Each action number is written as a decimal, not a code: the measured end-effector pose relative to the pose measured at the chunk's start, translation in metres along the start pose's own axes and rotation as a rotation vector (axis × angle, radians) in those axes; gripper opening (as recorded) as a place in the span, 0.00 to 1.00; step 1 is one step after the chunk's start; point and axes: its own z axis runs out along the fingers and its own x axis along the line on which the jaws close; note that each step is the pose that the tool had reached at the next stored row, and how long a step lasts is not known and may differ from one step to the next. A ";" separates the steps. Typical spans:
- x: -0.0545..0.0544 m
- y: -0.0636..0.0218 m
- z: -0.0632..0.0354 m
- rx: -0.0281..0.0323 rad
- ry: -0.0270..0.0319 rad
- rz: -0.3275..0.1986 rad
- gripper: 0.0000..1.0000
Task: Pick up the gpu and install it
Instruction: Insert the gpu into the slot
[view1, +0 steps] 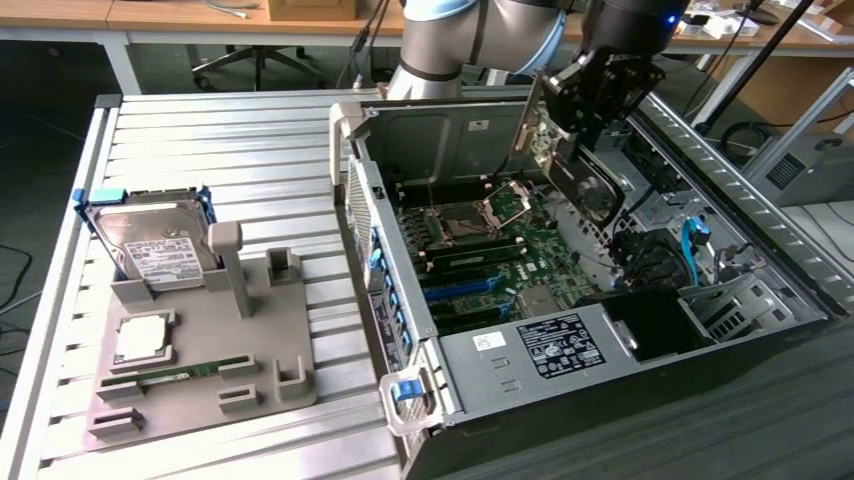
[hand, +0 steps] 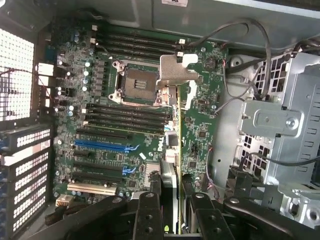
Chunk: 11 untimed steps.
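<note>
the gpu (view1: 587, 185) is a thin dark card up in the air over the open pc case (view1: 561, 350), toward the exterior view's right and far side. it's on edge, slightly tilted, pinched by the gripper (hand: 174, 212). in the wrist view it's edge-on above the motherboard (hand: 200, 125), with its silvery bracket (hand: 177, 67) at the end.

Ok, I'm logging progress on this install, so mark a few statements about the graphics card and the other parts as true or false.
1. The gripper holds the graphics card over the open computer case. True.
2. The card is already seated in a slot. False: it hangs above the motherboard, clamped in the gripper.
3. The hard drive stands upright in the grey holder. True.
4. The holder sits on the exterior view's right of the case. False: it is on the exterior view's left.
</note>
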 end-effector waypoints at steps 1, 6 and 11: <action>0.000 0.0000 0.0000 -0.0003 -0.0006 -0.010 0.27; 0.000 0.0000 0.0002 -0.0017 -0.0030 -0.052 0.27; 0.000 0.0000 0.0005 -0.0027 -0.0049 -0.083 0.27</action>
